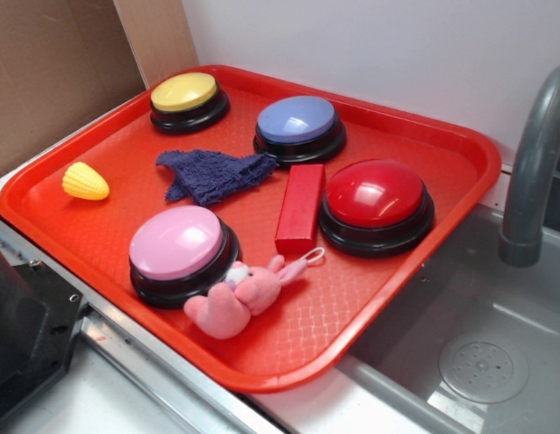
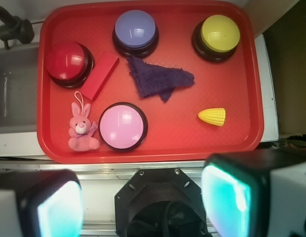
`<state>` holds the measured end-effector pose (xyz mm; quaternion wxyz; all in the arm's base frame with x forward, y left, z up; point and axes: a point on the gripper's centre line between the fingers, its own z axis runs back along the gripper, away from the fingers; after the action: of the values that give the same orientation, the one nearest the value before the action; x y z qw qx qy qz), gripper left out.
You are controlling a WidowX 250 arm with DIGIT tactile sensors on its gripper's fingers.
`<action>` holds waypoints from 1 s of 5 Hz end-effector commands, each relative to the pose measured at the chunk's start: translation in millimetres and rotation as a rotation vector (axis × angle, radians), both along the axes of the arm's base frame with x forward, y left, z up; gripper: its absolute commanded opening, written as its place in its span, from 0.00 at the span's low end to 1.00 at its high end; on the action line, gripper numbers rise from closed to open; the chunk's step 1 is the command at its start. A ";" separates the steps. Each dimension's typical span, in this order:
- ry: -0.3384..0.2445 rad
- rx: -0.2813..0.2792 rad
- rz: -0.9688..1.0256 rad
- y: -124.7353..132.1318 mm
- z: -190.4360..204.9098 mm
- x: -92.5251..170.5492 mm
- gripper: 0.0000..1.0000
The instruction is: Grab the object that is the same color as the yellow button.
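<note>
On red tray point(image 2: 251, 89), yellow toy corn point(image 2: 212, 116) lying free at four o'clock, yellow button point(image 2: 220, 33) at one o'clock, purple cloth point(image 2: 160, 79) between, gripper point(image 2: 143, 207) spread wide, off tray at six o'clock, holding nothing.

Object point(image 1: 85, 182) point(image 2: 212, 116): small yellow ridged corn-like cone, lying on its side near tray's point(image 1: 388, 298) point(image 2: 222, 74) edge. Yellow button point(image 1: 188, 100) point(image 2: 219, 35): domed top, black base, upright in tray corner.
</note>
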<state>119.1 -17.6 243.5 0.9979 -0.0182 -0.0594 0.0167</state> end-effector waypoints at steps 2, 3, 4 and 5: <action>-0.051 0.088 -0.222 40.0 -13.2 3.5 1.00; -0.021 0.149 -0.328 67.6 -28.0 6.3 1.00; -0.018 0.210 -0.446 92.2 -41.9 10.9 1.00; 0.013 0.280 -0.616 113.6 -72.4 21.6 1.00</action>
<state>133.7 91.4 162.9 0.9511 0.0889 -0.0388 -0.2932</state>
